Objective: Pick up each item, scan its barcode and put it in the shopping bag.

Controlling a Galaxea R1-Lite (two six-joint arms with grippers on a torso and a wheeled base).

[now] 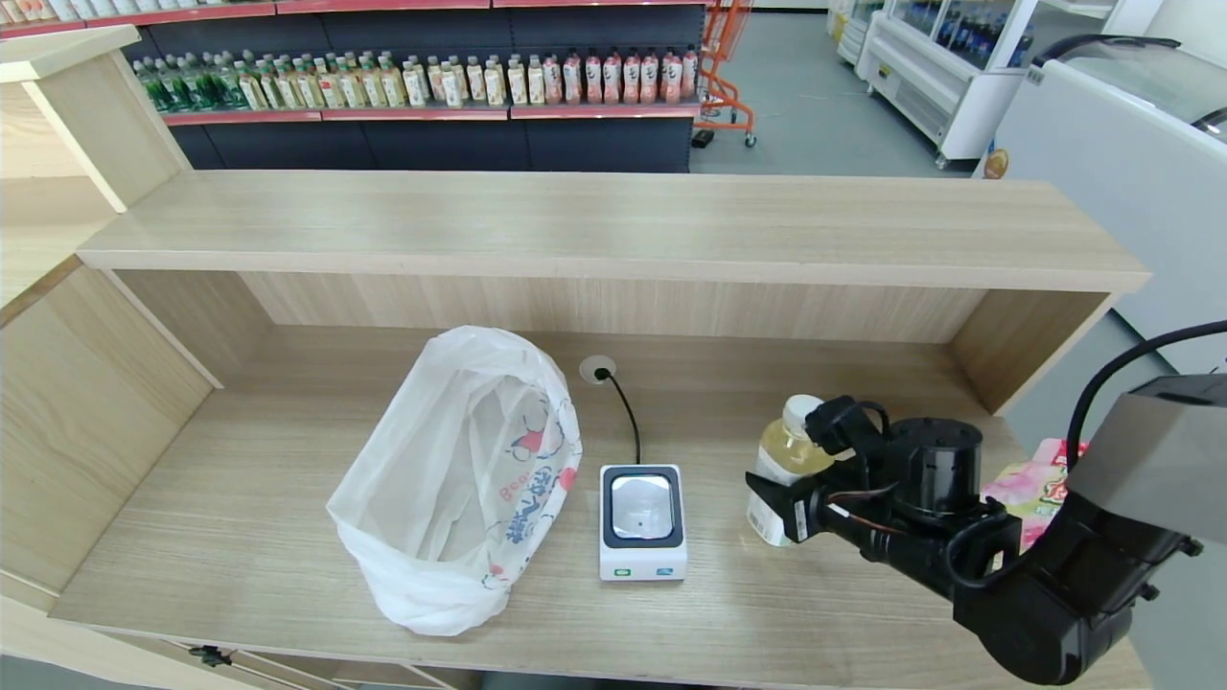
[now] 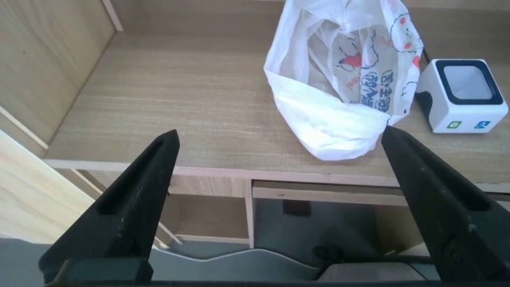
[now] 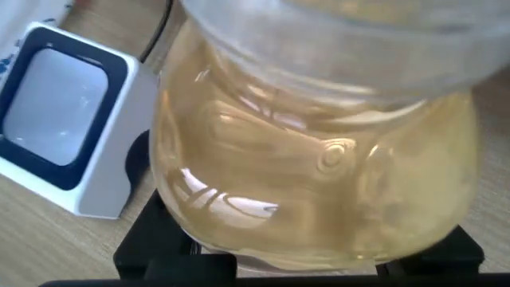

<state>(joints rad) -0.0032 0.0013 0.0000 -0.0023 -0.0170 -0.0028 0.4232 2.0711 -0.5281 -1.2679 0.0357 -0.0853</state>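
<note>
Looking from head: clamping the bottle (image 1: 778, 458) in the right gripper (image 1: 796, 462), upright, just right of the scanner (image 1: 642, 522); forearm low, angled in from the right.
Left wrist: left gripper (image 2: 279, 135) spread wide, holding nothing, off the counter's (image 2: 159, 96) front edge; shopping bag (image 2: 335, 80) beyond.
Right wrist: bottle pinched between dark fingers (image 3: 155, 243), scanner beside.

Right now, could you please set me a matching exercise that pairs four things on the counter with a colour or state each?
Things:
1. shopping bag
2. scanner
3. bottle
4. packet

Descriptions:
a. pink
b. holds yellowish liquid
c. white, standing open
d. dark-framed window on top

Pairs: 1-c, 2-d, 3-b, 4-a.
</note>
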